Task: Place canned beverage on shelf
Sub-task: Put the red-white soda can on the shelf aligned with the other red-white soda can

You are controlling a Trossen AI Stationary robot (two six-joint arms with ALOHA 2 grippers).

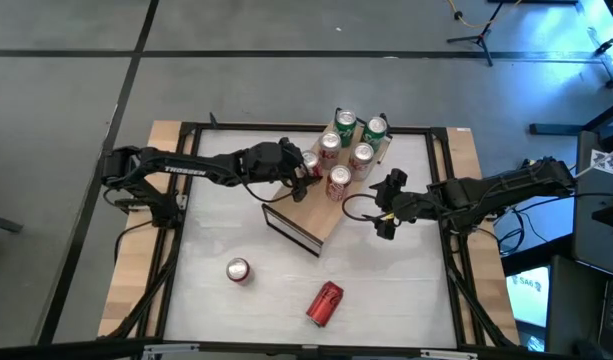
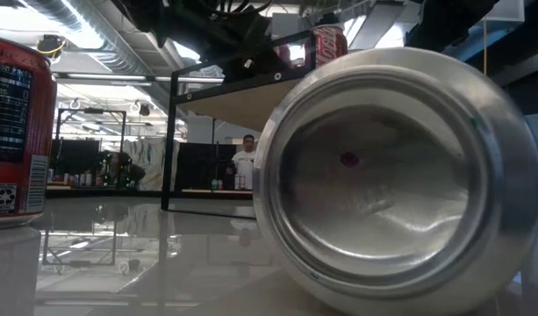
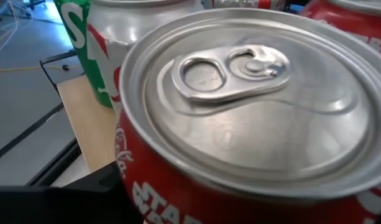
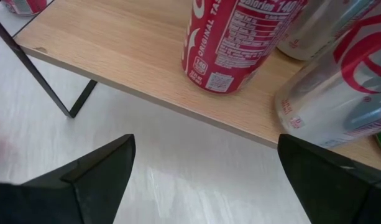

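Note:
The shelf [image 1: 311,208], a light-wood board with dark end frames, stands slanted at the table's middle. Several red, silver and green cans [image 1: 361,155] stand on its far half. My left gripper [image 1: 298,172] is over the shelf's left side, opening around a red can [image 1: 309,163], whose silver top [image 3: 240,93] fills the left wrist view. My right gripper [image 1: 386,208] is open and empty beside the shelf's right edge. Its fingers [image 4: 103,174] are well above the table, facing a red can [image 4: 234,43] and a silver can [image 4: 339,93] on the board. My left gripper is around the red can at its side wall just under the top rim [image 3: 125,158], coming level from the table's left. The can itself hides most of both fingers. It is upright, close to the other cans. I cannot tell whether its base is on the board.
A red can [image 1: 238,270] stands upright on the table near the front left, also in the low view [image 2: 14,132]. Another red can [image 1: 324,303] lies on its side at the front middle, its base [image 2: 400,175] toward the low camera. A person [image 2: 245,162] is far behind.

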